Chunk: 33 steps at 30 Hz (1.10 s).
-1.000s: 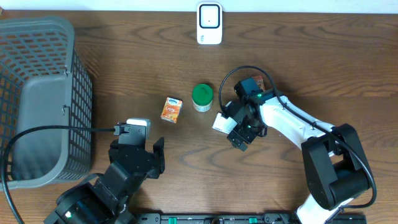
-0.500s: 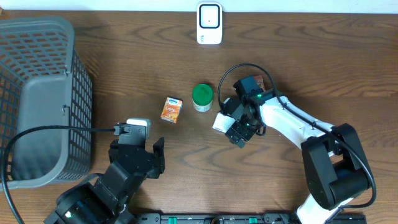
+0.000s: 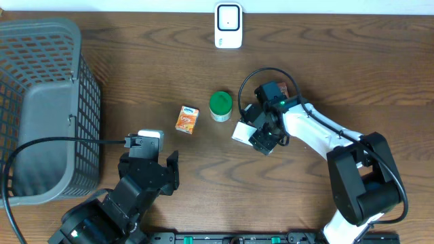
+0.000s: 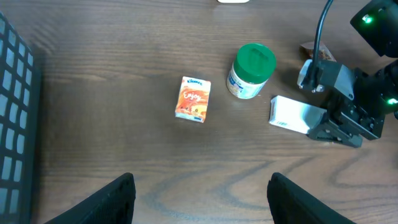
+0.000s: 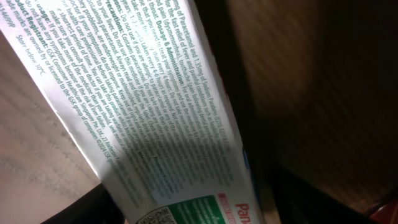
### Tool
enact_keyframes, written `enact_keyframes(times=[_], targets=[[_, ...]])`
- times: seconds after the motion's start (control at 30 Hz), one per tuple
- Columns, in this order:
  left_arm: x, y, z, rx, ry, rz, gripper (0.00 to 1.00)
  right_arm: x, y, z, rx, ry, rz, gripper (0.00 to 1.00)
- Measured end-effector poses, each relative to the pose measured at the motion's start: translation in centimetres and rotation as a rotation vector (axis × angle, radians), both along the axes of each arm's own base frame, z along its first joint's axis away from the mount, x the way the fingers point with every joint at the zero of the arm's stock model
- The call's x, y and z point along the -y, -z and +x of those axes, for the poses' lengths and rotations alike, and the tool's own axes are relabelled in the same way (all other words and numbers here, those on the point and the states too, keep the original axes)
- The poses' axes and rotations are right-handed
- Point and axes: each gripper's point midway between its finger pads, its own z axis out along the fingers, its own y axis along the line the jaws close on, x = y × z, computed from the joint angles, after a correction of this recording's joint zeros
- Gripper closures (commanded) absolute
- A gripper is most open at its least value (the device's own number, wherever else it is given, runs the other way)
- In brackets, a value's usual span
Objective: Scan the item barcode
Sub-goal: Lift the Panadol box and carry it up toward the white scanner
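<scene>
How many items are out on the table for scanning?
3: Kleenex pack mid-table, green-lidded jar beside it, white medicine box at the right gripper. A brownish thing behind that arm may be another.

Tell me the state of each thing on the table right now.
Left gripper: open, empty.
Right gripper: jaws around medicine box, grip unclear.
Medicine box: flat on table.
Green-lidded jar: upright, lid on.
Kleenex pack: lying flat, untouched.
Basket: nothing visible inside.
Scanner: standing at far edge.
</scene>
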Motion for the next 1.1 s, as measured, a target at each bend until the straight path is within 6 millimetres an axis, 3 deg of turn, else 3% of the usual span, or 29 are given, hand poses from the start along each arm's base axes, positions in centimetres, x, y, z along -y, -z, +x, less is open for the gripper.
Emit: enact_keyframes(times=[0.07, 0.37, 0.8, 0.87, 1.1], targets=[[0.0, 0.0, 0.0, 0.000, -0.001, 0.001, 0.31, 0.1, 0.0, 0.2, 0.004, 0.018, -0.008, 0.48], [-0.5, 0.7, -0.5, -0.030, 0.000, 0.030, 0.31, -0.7, -0.1, -0.1, -0.044, 0.070, 0.055, 0.63], [-0.5, 0.7, -0.5, -0.032, 0.000, 0.032, 0.31, -5.1, -0.9, -5.9, -0.363, 0.082, 0.339, 0.75], [-0.5, 0.7, -0.5, -0.032, 0.000, 0.032, 0.31, -5.3, -1.0, -6.9, -0.422, 0.094, 0.357, 0.81], [-0.5, 0.8, -0.5, -0.033, 0.000, 0.032, 0.31, -4.9, -2.1, -9.5, -0.591, 0.139, 0.401, 0.80]])
